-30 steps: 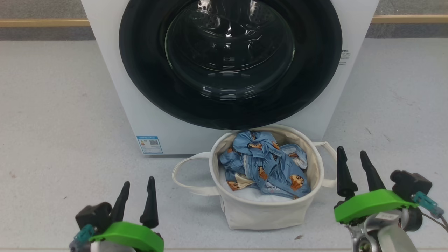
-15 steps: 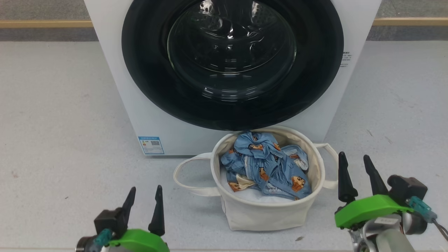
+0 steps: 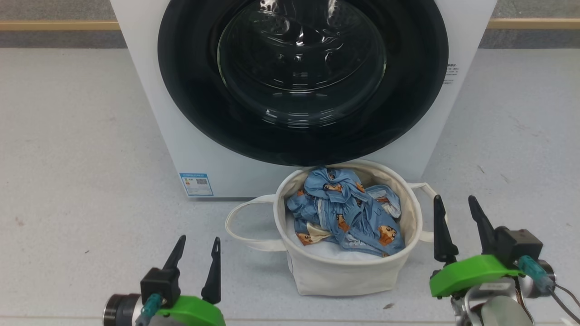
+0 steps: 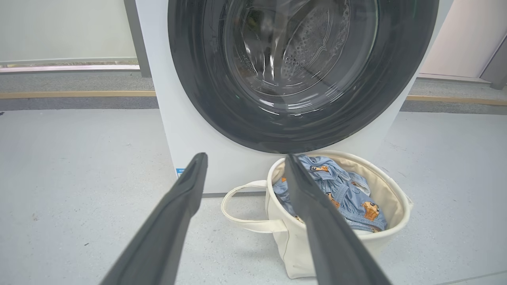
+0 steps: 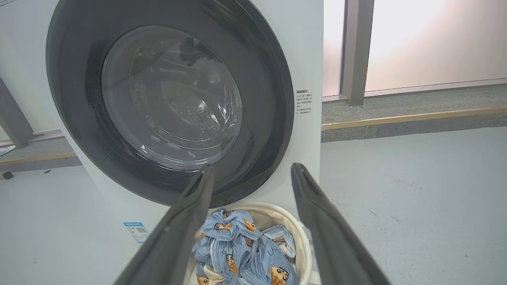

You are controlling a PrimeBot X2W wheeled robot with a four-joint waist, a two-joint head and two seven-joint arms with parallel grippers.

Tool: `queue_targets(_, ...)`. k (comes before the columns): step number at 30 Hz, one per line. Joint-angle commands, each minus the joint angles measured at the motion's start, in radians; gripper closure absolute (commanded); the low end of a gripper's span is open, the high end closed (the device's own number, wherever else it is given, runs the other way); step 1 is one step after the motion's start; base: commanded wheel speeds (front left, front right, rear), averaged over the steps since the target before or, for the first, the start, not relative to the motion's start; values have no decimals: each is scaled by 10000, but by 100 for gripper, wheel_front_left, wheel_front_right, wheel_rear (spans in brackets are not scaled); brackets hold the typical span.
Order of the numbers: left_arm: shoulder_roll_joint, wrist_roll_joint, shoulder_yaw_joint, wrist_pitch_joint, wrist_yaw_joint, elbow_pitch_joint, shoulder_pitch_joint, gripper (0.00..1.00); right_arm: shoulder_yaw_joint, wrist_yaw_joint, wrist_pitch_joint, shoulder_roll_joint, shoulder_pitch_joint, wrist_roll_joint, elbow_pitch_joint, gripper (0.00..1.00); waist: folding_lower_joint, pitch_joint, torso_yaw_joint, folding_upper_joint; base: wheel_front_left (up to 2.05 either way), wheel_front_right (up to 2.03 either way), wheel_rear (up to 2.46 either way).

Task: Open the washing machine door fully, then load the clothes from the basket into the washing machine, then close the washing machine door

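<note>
At 7 o'clock the left gripper (image 3: 200,239) gapes empty, the basket (image 3: 344,276) of clothes (image 3: 349,213) sits centre beneath the shut door (image 3: 302,68) at 12 o'clock, and the right gripper (image 3: 454,199) at 5 o'clock gapes empty too: hook the door's rim, swing it fully wide.

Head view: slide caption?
Open left end effector and right end effector flank the basket of clothes before the closed washing machine door.

Just speckled grey floor (image 3: 68,136), a wood strip (image 3: 54,25) running along the back, tiny brown scrap (image 3: 386,306) lying on it.
</note>
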Motion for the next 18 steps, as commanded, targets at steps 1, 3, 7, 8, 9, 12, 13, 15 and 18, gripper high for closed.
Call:
queue_targets(1, 67, 324, 233, -192, 93, -212, -485, 0, 221, 0, -159, -48, -324, -348, -340, 0, 0, 13, 6, 0, 0, 0, 0)
queue_targets(3, 44, 484, 246, -251, 72, -97, -503, 0, 228, 0, -217, -49, -355, -589, -321, 0, 0, 28, 16, 0, 0, 0, 0)
queue_targets(7, 9, 923, 260, -368, 109, -17, -588, 0, 288, 0, -335, -51, -412, -1030, -311, 0, 0, 41, 45, 0, 0, 0, 0)
queue_targets(8, 1, 1042, 262, -397, 123, -8, -605, 0, 295, 0, -364, -52, -424, -1153, -317, 0, 0, 42, 52, 0, 0, 0, 0)
queue_targets(9, -11, 1146, 275, -426, 136, -7, -616, 0, 296, 0, -394, -53, -436, -1268, -320, 0, 0, 42, 58, 0, 0, 0, 0)
queue_targets(12, -48, 1289, 340, -471, 122, 31, -618, 0, 265, 0, -439, -53, -465, -1432, -311, 0, 0, 28, 64, 0, 0, 0, 0)
queue_targets(13, -58, 1289, 367, -471, 109, 52, -612, 0, 246, 0, -439, -53, -472, -1416, -305, 0, 0, 21, 62, 0, 0, 0, 0)
queue_targets(15, -86, 1266, 425, -471, 74, 81, -606, 0, 227, 0, -439, -53, -482, -1383, -290, 0, 0, 10, 59, 0, 0, 0, 0)
queue_targets(18, -131, 1221, 529, -471, 20, 57, -606, 0, 231, 0, -439, -53, -484, -1277, -269, 0, 0, -10, 54, 0, 0, 0, 0)
